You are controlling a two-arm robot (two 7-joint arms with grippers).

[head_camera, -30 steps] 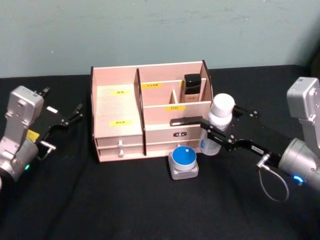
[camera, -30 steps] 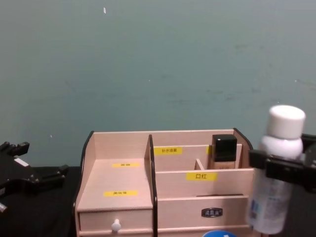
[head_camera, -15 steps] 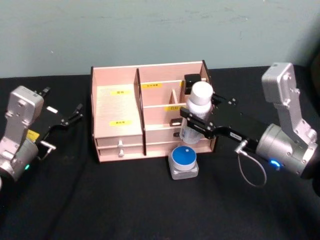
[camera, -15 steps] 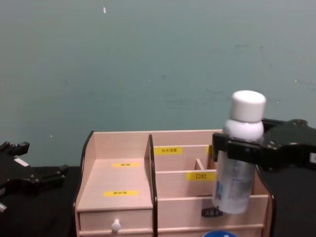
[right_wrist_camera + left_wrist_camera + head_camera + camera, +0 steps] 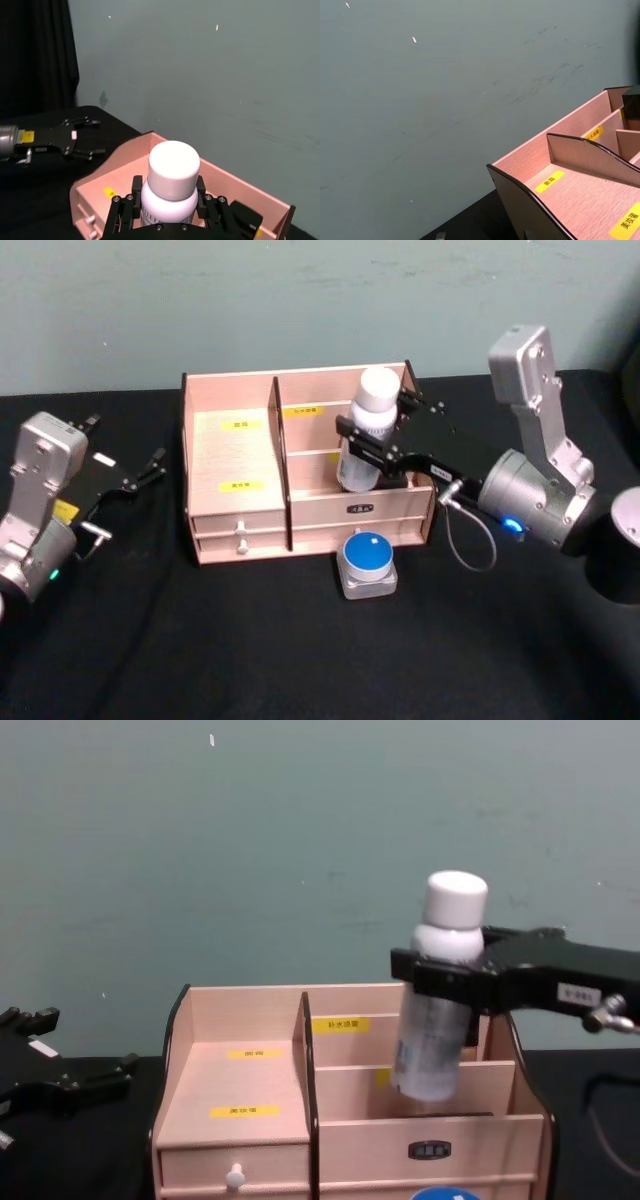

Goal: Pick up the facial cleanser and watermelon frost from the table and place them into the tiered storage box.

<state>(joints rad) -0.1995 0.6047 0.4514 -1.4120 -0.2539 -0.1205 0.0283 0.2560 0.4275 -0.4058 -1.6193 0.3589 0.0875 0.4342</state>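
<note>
Black-clothed table (image 5: 250,650), teal wall behind.

Left gripper (image 5: 128,437): idling at far left, fingers standing apart, holding nothing.

Tiered storage box (image 5: 235,455): sitting mid-table.

Watermelon frost (image 5: 368,558): standing on the cloth just beside the box's near right front.

Facial cleanser (image 5: 366,430): hanging slightly tilted over the box's right-hand compartments.

Right gripper (image 5: 374,448): clamping the cleanser's body below the cap.

Soft, even, rather dim light; shadows seemingly faint.
</note>
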